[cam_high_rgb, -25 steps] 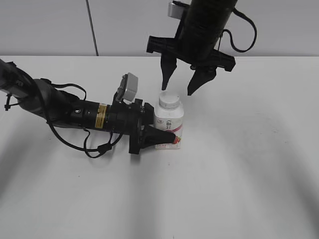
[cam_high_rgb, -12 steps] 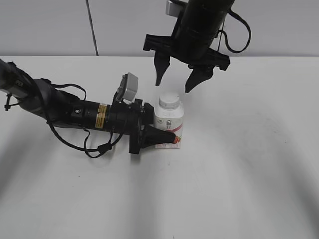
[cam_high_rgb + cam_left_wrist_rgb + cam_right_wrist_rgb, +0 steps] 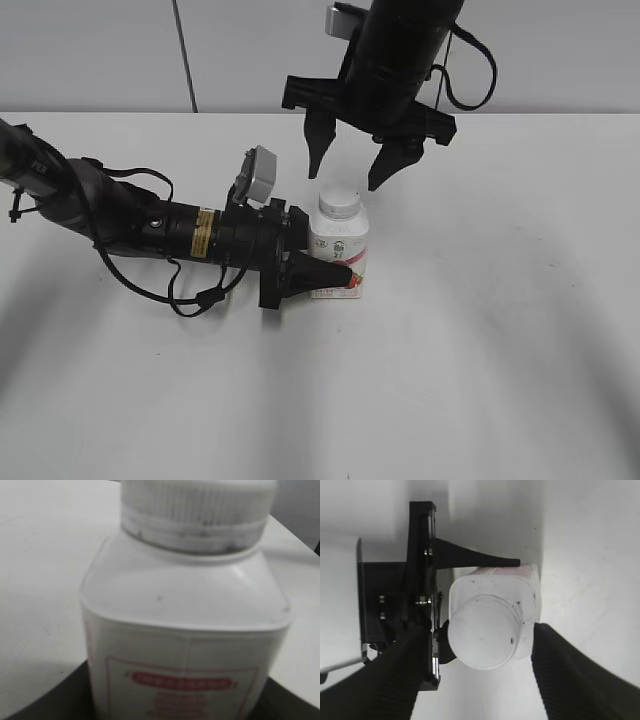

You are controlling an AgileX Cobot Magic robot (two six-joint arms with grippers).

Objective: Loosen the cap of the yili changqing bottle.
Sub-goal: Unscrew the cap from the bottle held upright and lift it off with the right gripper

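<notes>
Here the left hand (image 3: pixel 335 272) pinches the yili changqing bottle (image 3: pixel 340 250) upright on the table (image 3: pixel 480 330), and the spread right hand (image 3: pixel 345 178) above its cap (image 3: pixel 339 203) could tip it if it descends off-centre.

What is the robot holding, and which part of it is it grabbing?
The left gripper holds the bottle by its lower body, at the label. The right gripper hangs open above the cap, holding nothing.

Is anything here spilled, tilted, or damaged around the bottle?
Nothing stands out. The bottle stands upright on the table with its cap on, held by the left gripper. The right gripper hangs open above it. No spill shows.
</notes>
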